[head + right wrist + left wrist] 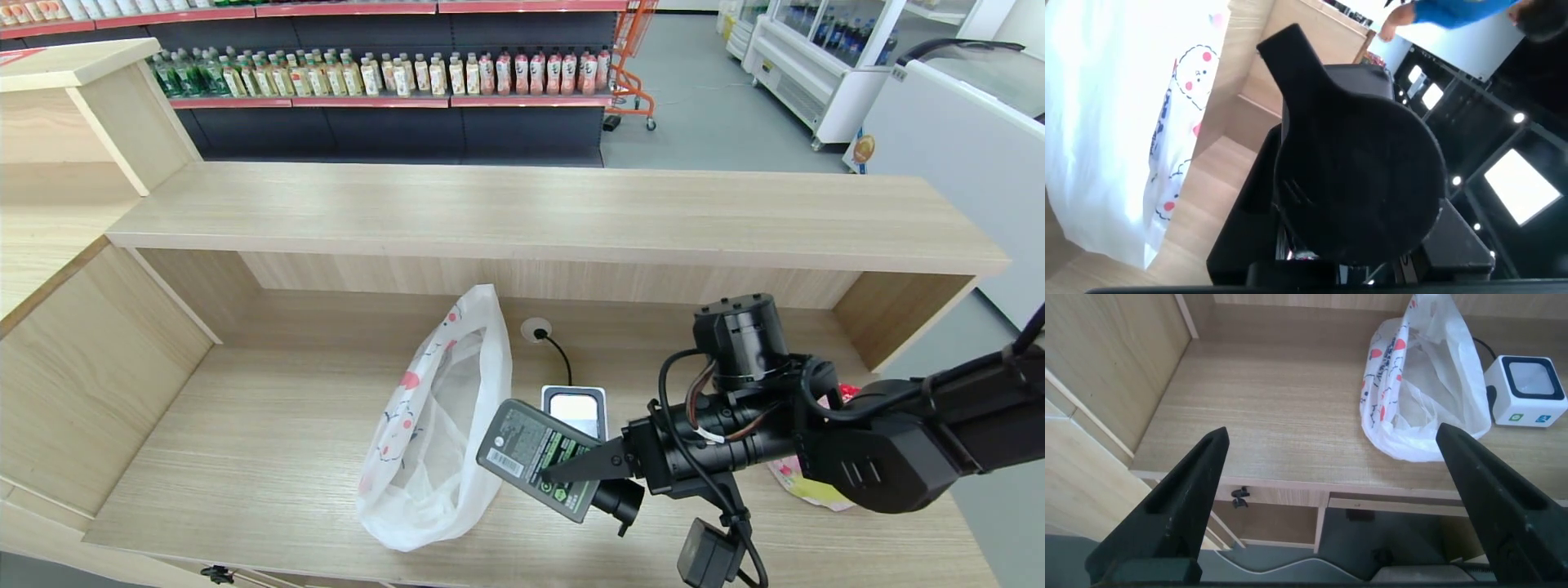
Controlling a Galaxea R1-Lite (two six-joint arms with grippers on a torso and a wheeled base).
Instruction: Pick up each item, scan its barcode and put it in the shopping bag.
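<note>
The right tool [571, 469] is clamped on a flat, dark grey pack [535, 457] with rounded corners, a green-printed label and a white barcode patch near its lower corner. The pack hangs tilted above the tabletop [245, 457], just in front of the small white scanner [574, 408] and beside the open white shopping bag [437, 425] with red and pink prints. The left tool [1331, 437] is spread wide, holding nothing, above the tabletop's near edge.
</note>
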